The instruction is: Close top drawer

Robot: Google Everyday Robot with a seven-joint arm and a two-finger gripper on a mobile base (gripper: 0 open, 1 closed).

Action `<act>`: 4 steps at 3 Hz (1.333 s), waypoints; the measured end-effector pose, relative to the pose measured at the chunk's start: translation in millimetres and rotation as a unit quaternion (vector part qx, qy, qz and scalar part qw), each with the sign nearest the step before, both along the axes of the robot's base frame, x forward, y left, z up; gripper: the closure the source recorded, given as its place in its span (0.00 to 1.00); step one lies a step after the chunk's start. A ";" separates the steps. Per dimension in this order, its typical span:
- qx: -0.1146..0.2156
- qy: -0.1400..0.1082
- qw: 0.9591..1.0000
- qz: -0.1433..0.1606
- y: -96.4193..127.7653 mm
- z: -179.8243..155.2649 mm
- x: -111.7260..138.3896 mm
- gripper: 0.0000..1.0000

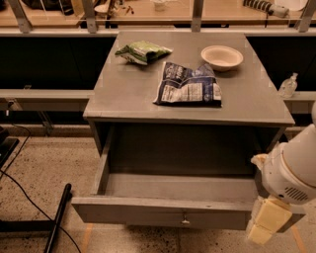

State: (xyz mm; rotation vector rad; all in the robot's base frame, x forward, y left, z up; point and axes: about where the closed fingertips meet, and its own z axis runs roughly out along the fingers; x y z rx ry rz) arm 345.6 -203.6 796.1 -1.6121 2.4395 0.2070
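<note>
The top drawer [148,211] stands pulled far out of the grey cabinet [123,94], with its flat front panel toward the camera and the inner floor and the left side wall in plain sight; the small round knob [185,219] sits in the middle of the panel, low on it. The gripper [266,223], a pale cream piece under the white rounded arm [296,168], is at the right front corner of this drawer, in front of the right end of the panel and hanging a little below its lower edge. Whether it touches the panel is not sure from this angle, and its grip state cannot be read here either. On the top of the cabinet, above the drawer, a blue and white snack bag [188,86] lies flat near the middle. Behind it on the right a pale bowl [222,57] stands upright, and behind it on the left lies a green bag [143,52], apart from the other two things. To the right of the cabinet a small clear bottle [288,85] stands on a lower ledge. On the speckled floor [44,163] at the left a black cable [19,190] runs along, and near it a black bar [58,217] lies slanted. A wooden counter [138,10] crosses the back
</note>
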 end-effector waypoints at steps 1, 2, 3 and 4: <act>0.011 0.027 0.999 -0.024 -20.0 -34.1 -20.5 0.00; 0.031 0.036 0.998 -0.038 -34.4 -52.3 -45.2 0.00; 0.055 0.034 0.997 -0.035 -39.8 -53.4 -63.1 0.00; 0.071 0.044 0.996 -0.025 -39.8 -60.6 -77.9 0.18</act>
